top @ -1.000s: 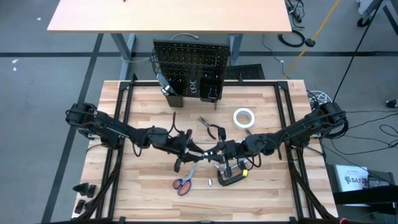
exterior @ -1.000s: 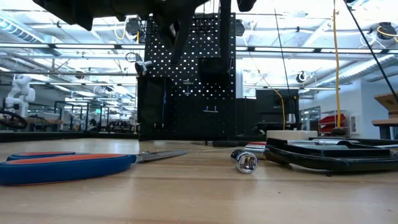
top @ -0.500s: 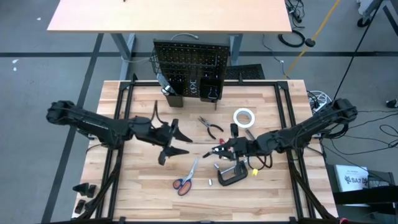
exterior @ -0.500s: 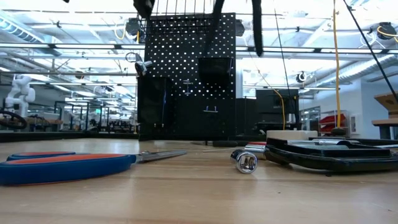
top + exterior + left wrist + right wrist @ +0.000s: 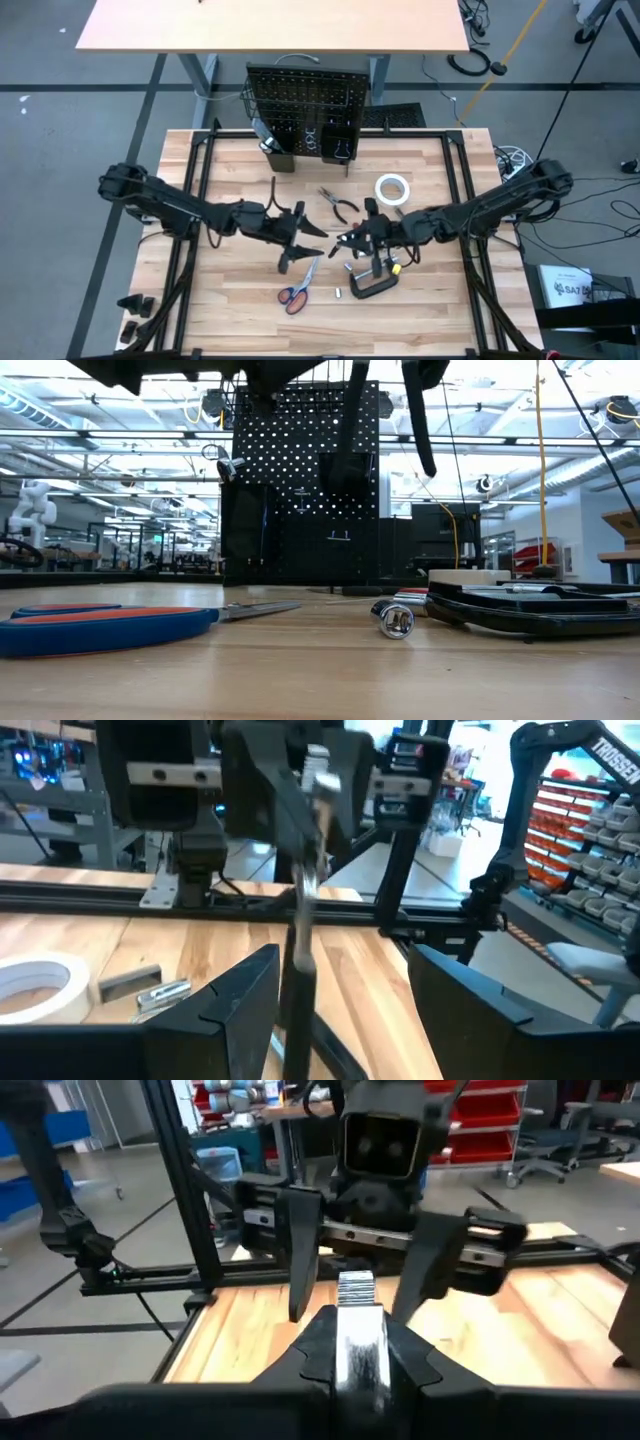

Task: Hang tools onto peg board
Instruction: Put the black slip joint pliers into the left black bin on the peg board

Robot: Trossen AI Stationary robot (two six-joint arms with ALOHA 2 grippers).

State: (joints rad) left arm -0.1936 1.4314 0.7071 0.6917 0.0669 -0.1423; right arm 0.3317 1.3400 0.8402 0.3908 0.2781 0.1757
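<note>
The right gripper (image 5: 347,240) has its fingers clamped on the silver ratchet (image 5: 359,1338), mid-frame above the counter (image 5: 230,300) — its long axis aimed at the left gripper (image 5: 303,238), whose fingers gape wide just beside it, facing it.

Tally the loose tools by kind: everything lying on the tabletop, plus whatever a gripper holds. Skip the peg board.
Orange-handled scissors: 1
Dark-handled pliers: 1
White tape roll: 1
Black C-clamp: 1
Small silver socket-like pieces: 2
Silver ratchet, held in the right gripper: 1
Total: 7
</note>
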